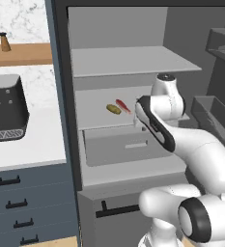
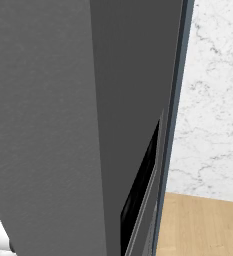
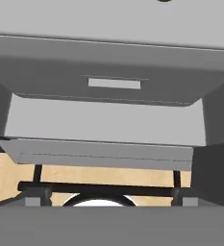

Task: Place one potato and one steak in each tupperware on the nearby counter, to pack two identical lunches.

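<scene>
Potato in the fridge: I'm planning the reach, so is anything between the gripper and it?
Only the thin red steak strip, lying on the grey fridge shelf just right of the small oval yellow-brown potato, on the white arm's side. Otherwise the shelf is bare.

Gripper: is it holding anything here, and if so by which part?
Nothing is held. The potato and steak lie untouched on the fridge shelf.

Open grey fridge (image 1: 133, 62) with shelves, white marble wall (image 2: 213, 90), wooden floor (image 2: 198, 225), wooden wall shelf (image 1: 22, 54)
</scene>
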